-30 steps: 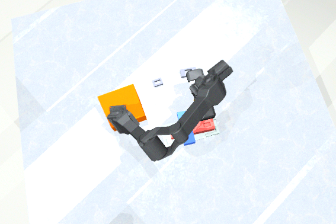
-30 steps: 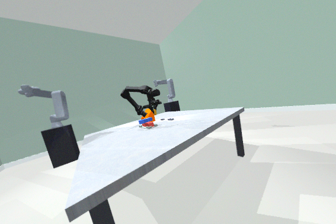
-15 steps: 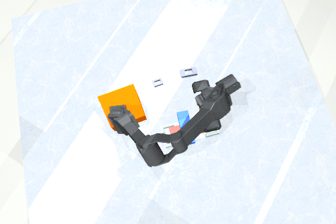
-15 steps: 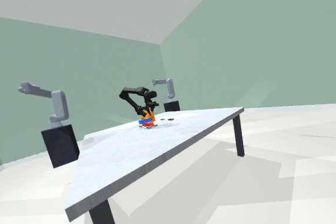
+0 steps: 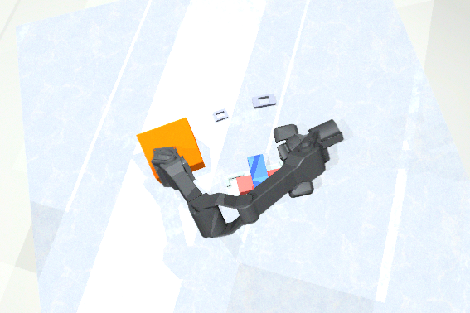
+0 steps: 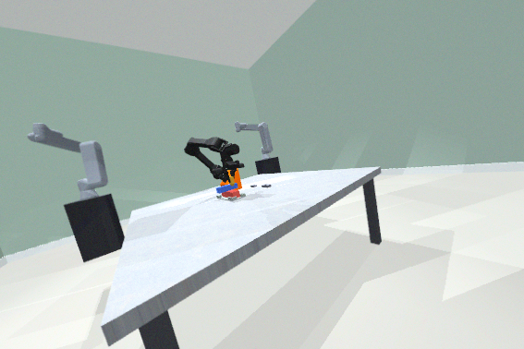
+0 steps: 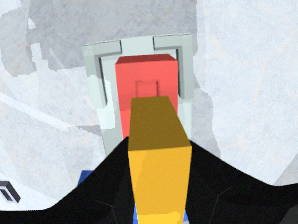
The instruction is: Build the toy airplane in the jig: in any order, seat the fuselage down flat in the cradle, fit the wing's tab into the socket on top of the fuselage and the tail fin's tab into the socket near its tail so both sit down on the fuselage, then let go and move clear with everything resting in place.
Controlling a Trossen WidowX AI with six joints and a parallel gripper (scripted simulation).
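The red fuselage [image 5: 244,184] [image 6: 230,194] [image 7: 150,70] lies in the pale cradle [image 7: 172,43], between its corner walls. The blue wing [image 5: 257,169] [image 6: 226,188] [image 7: 85,176] lies across the top of the fuselage; its tab is hidden. My gripper [image 7: 152,142] is shut on the yellow tail fin [image 6: 232,180] [image 7: 160,175] and holds it above the fuselage. In the wrist view the fin's end overlaps the fuselage just below the outlined tail socket [image 7: 147,81]. The arm hides the fin and the fuselage's tail end in the top view.
An orange block [image 5: 181,134] stands by the arm's base. Two small grey frames, a smaller one [image 5: 215,116] and a larger one [image 5: 256,102], lie on the table [image 5: 357,232] [image 6: 204,235]. Two grey arms [image 6: 93,163] [image 6: 265,138] stand on black pedestals beyond the table.
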